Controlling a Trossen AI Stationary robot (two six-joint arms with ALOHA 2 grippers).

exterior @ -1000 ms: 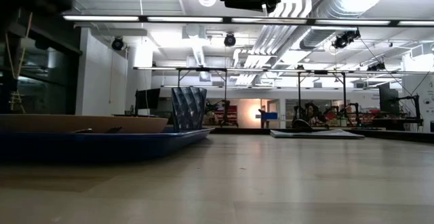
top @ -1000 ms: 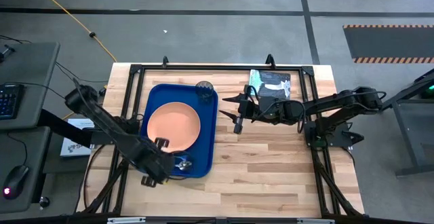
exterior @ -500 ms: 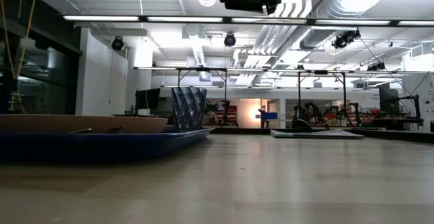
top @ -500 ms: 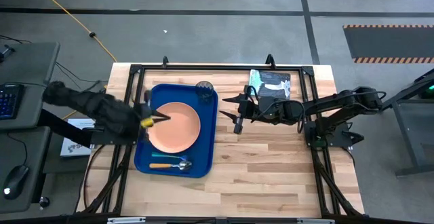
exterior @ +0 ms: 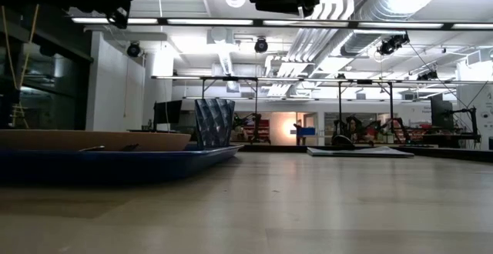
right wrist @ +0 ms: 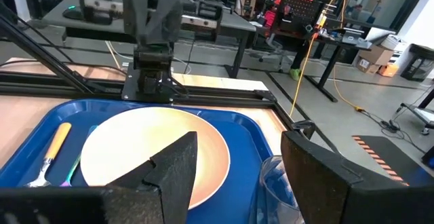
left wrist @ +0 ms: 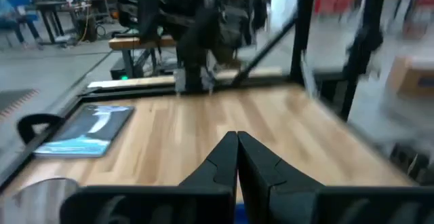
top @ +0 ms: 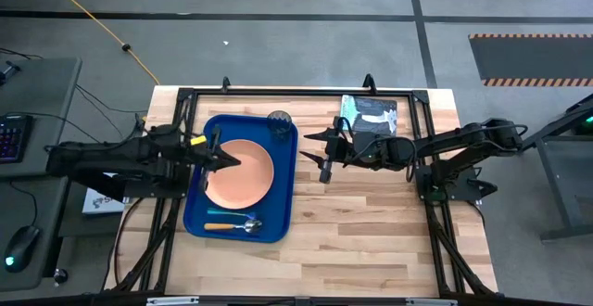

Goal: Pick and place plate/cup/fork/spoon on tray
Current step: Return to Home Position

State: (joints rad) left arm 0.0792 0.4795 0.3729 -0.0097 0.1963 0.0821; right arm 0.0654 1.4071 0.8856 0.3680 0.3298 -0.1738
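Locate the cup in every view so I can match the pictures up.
High view: cup at the tray's far right corner, beside the plate.
Low view: ribbed cup standing on the tray, left of centre.
Left wrist view: clear rim, bottom-left corner.
Right wrist view: bottom edge, between the tool's fingers.
Shared landmark: the plate.

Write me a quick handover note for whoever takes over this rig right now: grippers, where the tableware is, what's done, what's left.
Left gripper: shut, empty, above the plate's left edge.
Right gripper: open, empty, waiting above bare table right of the tray.
Tray: on the table's left half.
Plate: in the tray's middle.
Cup: upright in the tray's far right corner.
Spoon: on the tray's near end; a sliver of the fork appears beside it in the right wrist view.
Done: all four pieces appear to be on the tray.
Left: probably nothing but parking the arms.
A teal-and-black packet lies behind the right arm.
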